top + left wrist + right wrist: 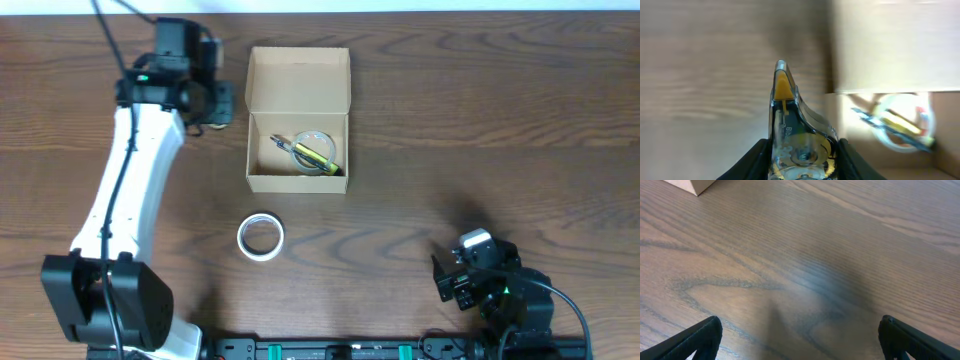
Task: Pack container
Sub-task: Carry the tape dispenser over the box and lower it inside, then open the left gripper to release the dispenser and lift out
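It looked like a robotics lab: a wood-grain surface (480, 120) carried two robot arms, a white arm (130, 190) at the frame's left and a black arm (500, 290) lower right, with a black rail (330, 351) along the bottom edge.

The dark wood-grain desk (450, 120) carries a white tape roll (261, 237) lying flat, hole upward, near the front wall of the container (298, 80) but apart from it. Inside lie a clear ring (316, 140) and a yellow-and-black stick-shaped tool (320, 158) (too small to name) slanting across it. In the left wrist view a clear plastic dispenser (790, 130) stands tip up, a yellow wedge inside its nose, its printed letters unreadable.
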You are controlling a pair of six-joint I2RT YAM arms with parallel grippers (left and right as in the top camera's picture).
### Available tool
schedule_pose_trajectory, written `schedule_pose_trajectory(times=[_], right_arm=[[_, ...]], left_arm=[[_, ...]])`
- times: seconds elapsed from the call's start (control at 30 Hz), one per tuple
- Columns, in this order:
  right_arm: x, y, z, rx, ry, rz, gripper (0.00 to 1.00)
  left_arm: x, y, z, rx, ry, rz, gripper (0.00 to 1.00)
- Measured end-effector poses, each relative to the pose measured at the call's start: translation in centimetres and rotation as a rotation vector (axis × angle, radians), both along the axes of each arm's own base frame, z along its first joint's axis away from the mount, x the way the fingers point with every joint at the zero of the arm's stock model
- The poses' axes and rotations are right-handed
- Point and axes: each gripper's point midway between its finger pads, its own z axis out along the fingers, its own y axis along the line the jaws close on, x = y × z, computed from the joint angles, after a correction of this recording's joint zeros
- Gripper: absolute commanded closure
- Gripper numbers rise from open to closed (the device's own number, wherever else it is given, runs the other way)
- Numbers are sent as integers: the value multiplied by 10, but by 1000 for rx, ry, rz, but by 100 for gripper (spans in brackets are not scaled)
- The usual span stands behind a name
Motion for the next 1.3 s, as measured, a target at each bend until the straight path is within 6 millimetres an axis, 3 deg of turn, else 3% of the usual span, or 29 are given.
schedule_pose_trajectory(times=[0.13,0.23,0.6,0.83,0.97,1.1,1.3], right_arm=[[0,0,0,0,0,0,1],[0,0,0,0,0,0,1],[0,0,0,0,0,0,1],[0,0,0,0,0,0,1],[0,0,0,0,0,0,1],[0,0,0,0,0,0,1],[0,0,0,0,0,0,1]], left_arm=[[7,-36,12,-8,-34,-76,71],[11,-58,9,-26,-21,-116,71],[-10,-103,-58,-77,228,-120,71],[-22,-116,-96,-78,355,-127,70],[-39,-113,-100,-57,424,-137,70],[-41,-112,-100,-52,428,-144,70],[-55,-105,-119,-25,479,-141,70]])
